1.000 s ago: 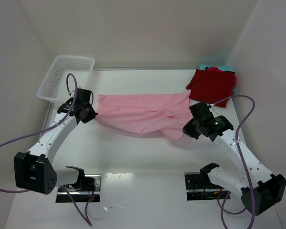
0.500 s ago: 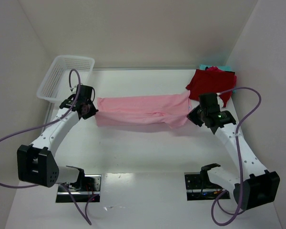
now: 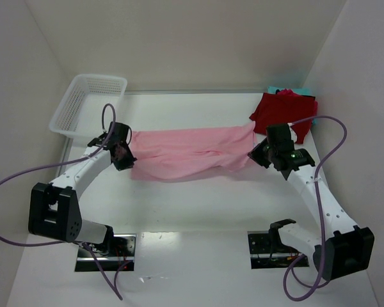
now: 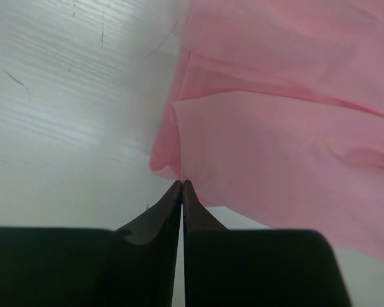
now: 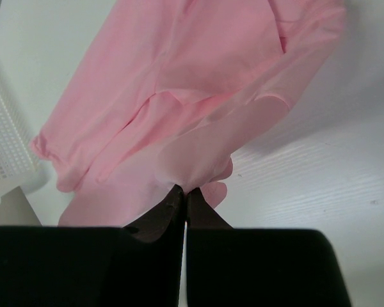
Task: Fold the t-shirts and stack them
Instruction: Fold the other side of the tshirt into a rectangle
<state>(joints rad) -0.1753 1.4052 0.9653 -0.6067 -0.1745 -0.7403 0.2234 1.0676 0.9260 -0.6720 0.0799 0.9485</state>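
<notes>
Grippers both pinched tight, black fingers meeting in a thin line in each wrist view. Left gripper [image 4: 182, 184]: closed on a rolled edge of the light pink t-shirt [image 4: 288, 128], cloth bunched right at the tips. Right gripper [image 5: 184, 190]: closed on a fold of the same shirt, with a small flap curling past the tips on one side.

From above: left gripper at the shirt's left end, right gripper at its right end. Pink cloth stretched crosswise between them in a long band, wrinkled along its length, near edge sagging in a shallow curve. Cannot tell from above whether the band hangs clear of the white table [image 3: 192, 211] or lies on it.

Beyond the right gripper, in the far right corner: dark red t-shirt [image 3: 283, 114], loosely folded, one corner reaching down just beside the right wrist. At its far edge, a strip of teal t-shirt [image 3: 273, 89], touching the red one.

In the far left corner, well apart from the red pile: white plastic mesh basket [image 3: 83, 102], set at an angle beside the left wall, near the left gripper. Same basket at the left edge of the right wrist view, past the pink cloth.

Purple cables [image 3: 25, 179] looping out from both arms.
</notes>
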